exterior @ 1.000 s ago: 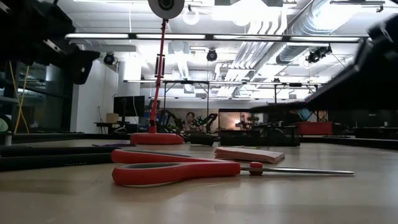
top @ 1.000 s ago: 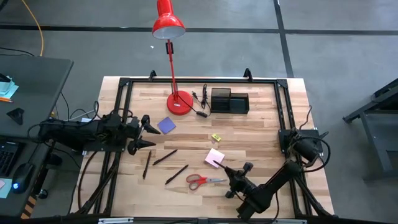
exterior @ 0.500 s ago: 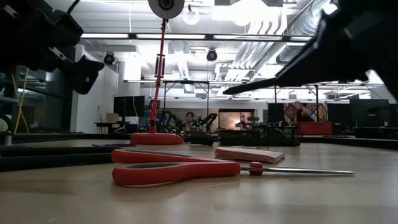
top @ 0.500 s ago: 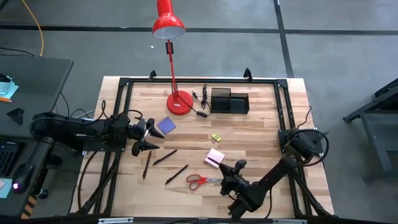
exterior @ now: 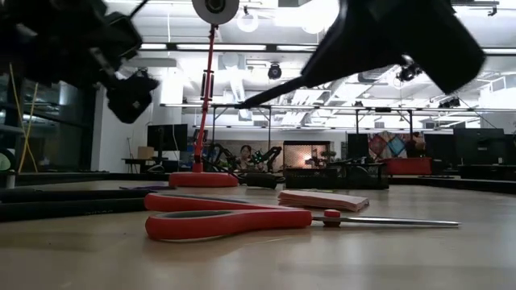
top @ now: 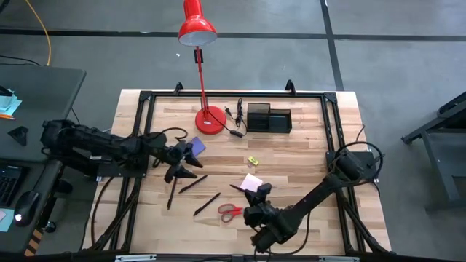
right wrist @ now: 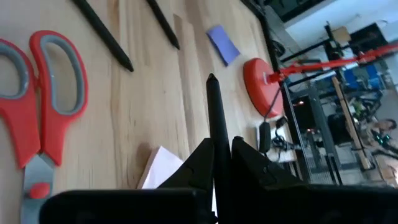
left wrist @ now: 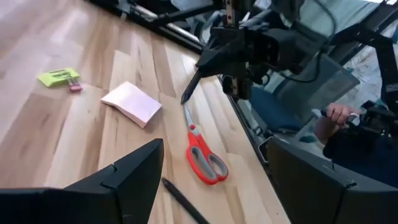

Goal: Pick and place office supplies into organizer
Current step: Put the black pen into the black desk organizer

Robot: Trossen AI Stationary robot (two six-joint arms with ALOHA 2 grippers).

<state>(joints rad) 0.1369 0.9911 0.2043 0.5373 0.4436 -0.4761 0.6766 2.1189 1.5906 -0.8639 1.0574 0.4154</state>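
Right gripper (top: 255,195) hangs above the red-handled scissors (top: 231,212) and pink note pad (top: 251,183), fingers clamped on a thin dark pen (right wrist: 217,134). Left gripper (top: 188,161) hovers spread wide and empty near the purple-blue pad (top: 194,147). Organizer (top: 269,118) sits well apart at the table's far edge beside the red lamp (top: 209,120).

I see the red-handled scissors (top: 231,212) lying flat, blades toward 3 o'clock; the pink note pad (top: 252,183) just at their 1 o'clock; a tiny yellow piece (top: 253,161) beyond; three dark pens (top: 193,183) slanting at 9 o'clock; the purple-blue pad (top: 194,146) at 11; the black compartmented organizer (top: 269,118) far at 12.
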